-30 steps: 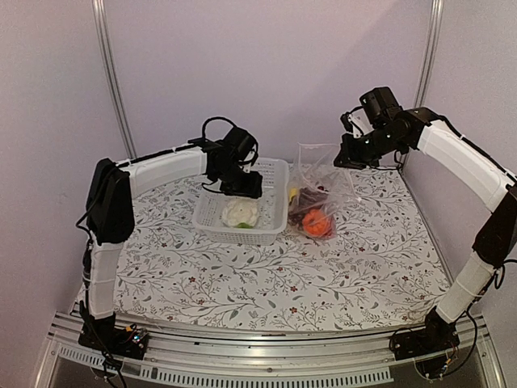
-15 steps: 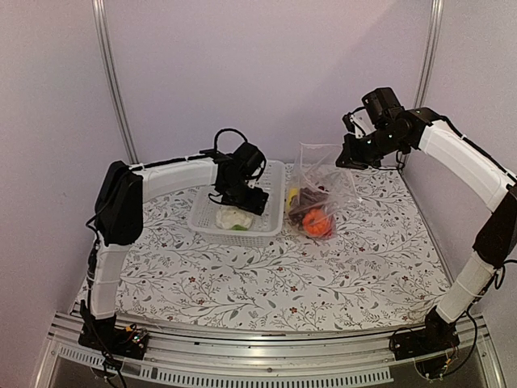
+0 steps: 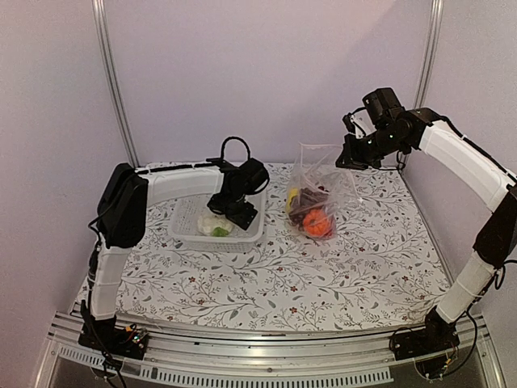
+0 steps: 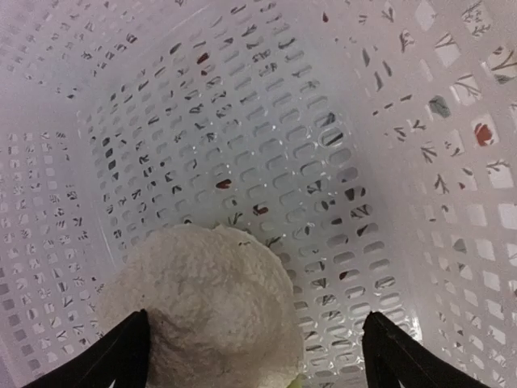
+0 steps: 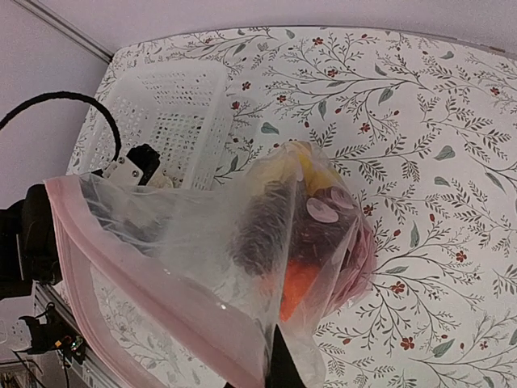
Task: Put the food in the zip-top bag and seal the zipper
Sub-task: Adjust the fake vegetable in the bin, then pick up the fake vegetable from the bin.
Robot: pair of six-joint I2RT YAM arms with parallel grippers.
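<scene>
The white cauliflower [image 3: 212, 224] lies in the white basket [image 3: 182, 212]. My left gripper [image 3: 234, 212] is down inside the basket, open, with its fingers [image 4: 121, 356] on either side of the cauliflower [image 4: 214, 311], not closed on it. My right gripper [image 3: 343, 158] is shut on the top edge of the clear zip-top bag [image 3: 319, 182] and holds it upright with its mouth open. Inside the bag [image 5: 186, 242] are the orange fruit [image 5: 295, 287], the dark grapes [image 5: 258, 226] and a yellow piece [image 5: 311, 174]. The zipper strip [image 5: 121, 275] looks pinkish along the mouth.
The basket [image 5: 170, 105] stands left of the bag on the floral tablecloth [image 3: 266, 283]. The back wall is close behind both. A black cable [image 3: 234, 145] loops above the left wrist.
My left gripper has dropped into the basket around the cauliflower, and the basket has slid to the left and nearer. The right arm and the bag have held still.
</scene>
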